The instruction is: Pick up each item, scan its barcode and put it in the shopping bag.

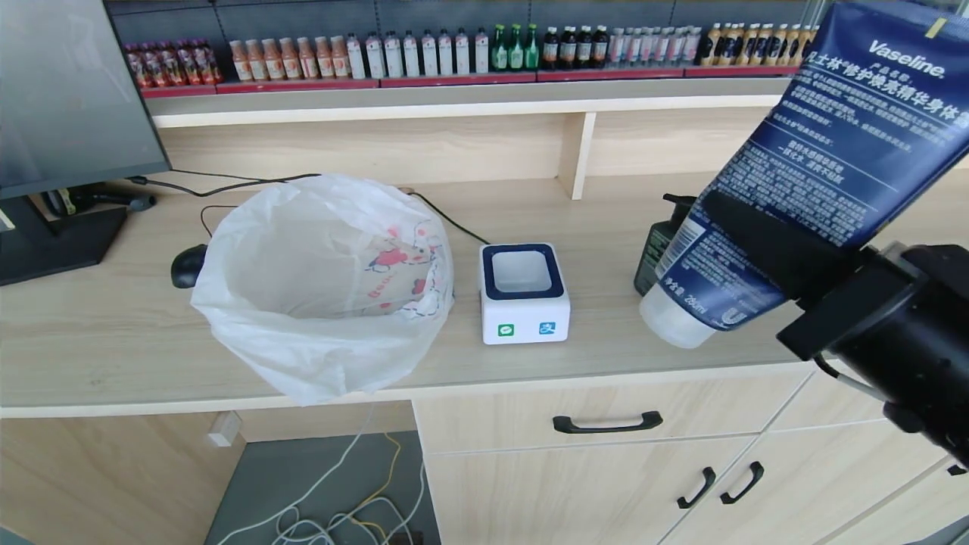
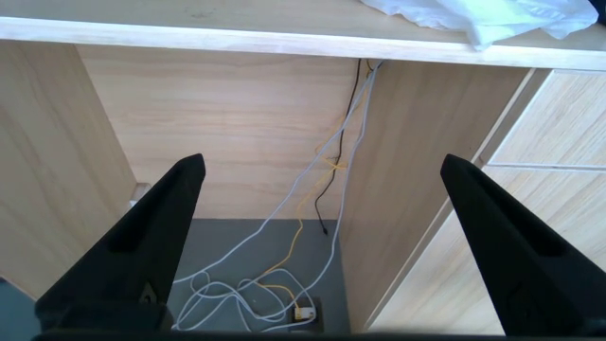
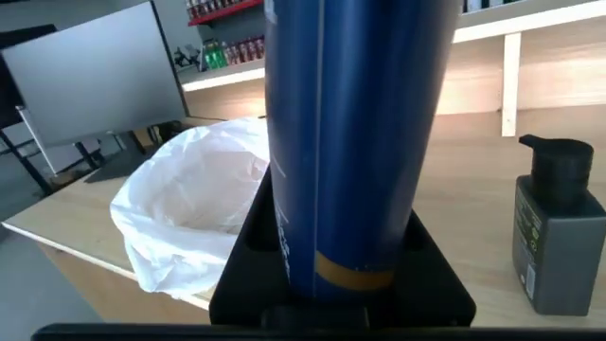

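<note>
Grips the blue tube [image 1: 825,136] in the right end effector [image 1: 780,250], fingers closed on both sides of it. Holds it tilted, white cap down, over the worktop [image 1: 113,325] to the right of the scanner [image 1: 524,291], close to a dark pump bottle [image 1: 655,242] standing there. Has the left end effector [image 2: 322,166] spread wide and empty, low under the worktop edge. Left of the scanner: open shopping bag [image 1: 250,318], seemingly with a pink-printed pack [image 1: 394,276] inside, blurred through the plastic.

Shop, drinks shelf [image 1: 469,54], checkout scanner [image 1: 524,318]
</note>
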